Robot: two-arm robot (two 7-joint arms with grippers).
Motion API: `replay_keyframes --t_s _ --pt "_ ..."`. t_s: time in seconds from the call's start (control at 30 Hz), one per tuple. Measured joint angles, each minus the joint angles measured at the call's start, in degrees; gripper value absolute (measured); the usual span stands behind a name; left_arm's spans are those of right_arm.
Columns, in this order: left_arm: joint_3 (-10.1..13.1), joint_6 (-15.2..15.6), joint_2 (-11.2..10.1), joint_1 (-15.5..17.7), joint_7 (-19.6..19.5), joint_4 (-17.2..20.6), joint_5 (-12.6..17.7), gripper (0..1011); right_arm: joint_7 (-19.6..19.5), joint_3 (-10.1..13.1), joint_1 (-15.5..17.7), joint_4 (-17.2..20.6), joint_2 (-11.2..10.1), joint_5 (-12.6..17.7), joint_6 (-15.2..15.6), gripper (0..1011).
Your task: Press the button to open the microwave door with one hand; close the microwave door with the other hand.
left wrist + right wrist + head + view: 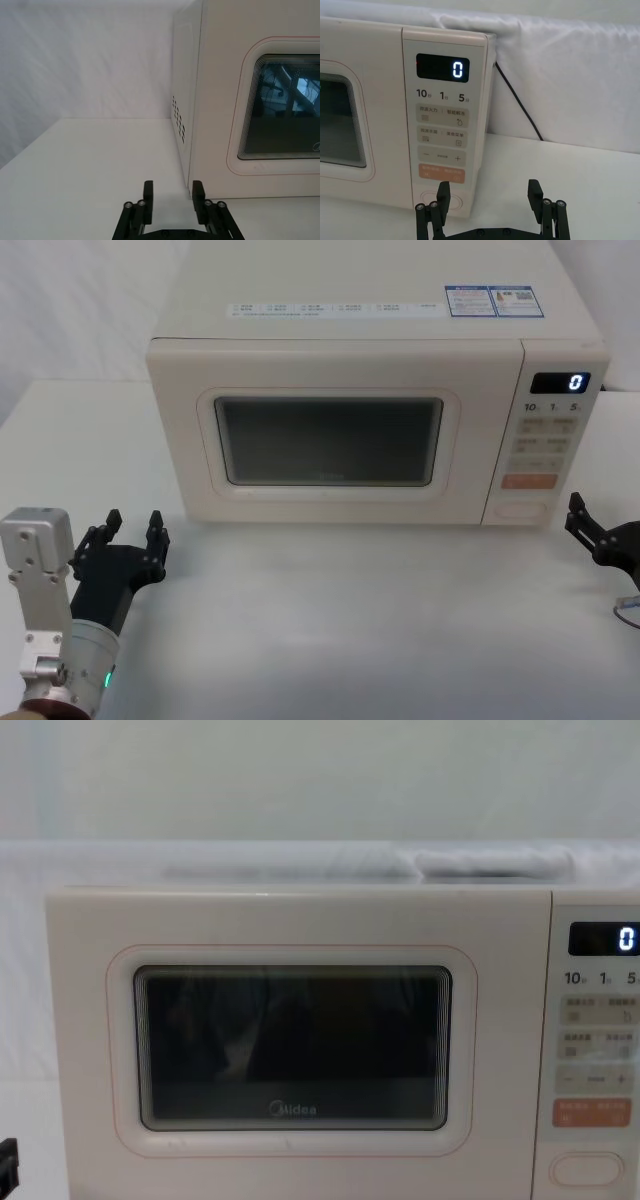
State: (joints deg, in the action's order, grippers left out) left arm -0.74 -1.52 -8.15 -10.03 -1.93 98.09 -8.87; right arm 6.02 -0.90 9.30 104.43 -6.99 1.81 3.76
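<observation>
Squarely ahead, cream microwave (370, 390), door (330, 445) shut, display at "0"; left pincer (130, 532) and right pincer (490, 200) agape, empty

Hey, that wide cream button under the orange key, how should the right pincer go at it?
Don't grip it; press it. The button sits flush on the front panel at the microwave's bottom right corner, facing the robot, so come straight in from the front. The right pincer is open just right of it; lead with one fingertip onto the button's centre, below the orange key.
</observation>
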Motion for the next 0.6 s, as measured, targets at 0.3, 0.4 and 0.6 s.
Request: replay_keyframes --t_s 0.3,0.4,0.6 --pt "0.0 0.0 0.0 0.0 0.0 0.03 -0.05 785 0.0 0.0 0.0 0.0 0.0 0.0 0.0 1002" --pt "0.0 0.0 0.0 0.0 0.0 0.03 -0.05 877 0.0 0.0 0.0 0.0 0.0 0.0 0.0 1002" --pt "0.0 0.0 0.0 0.0 0.0 0.03 -0.05 1001 0.0 0.0 0.0 0.0 0.0 0.0 0.0 1002"
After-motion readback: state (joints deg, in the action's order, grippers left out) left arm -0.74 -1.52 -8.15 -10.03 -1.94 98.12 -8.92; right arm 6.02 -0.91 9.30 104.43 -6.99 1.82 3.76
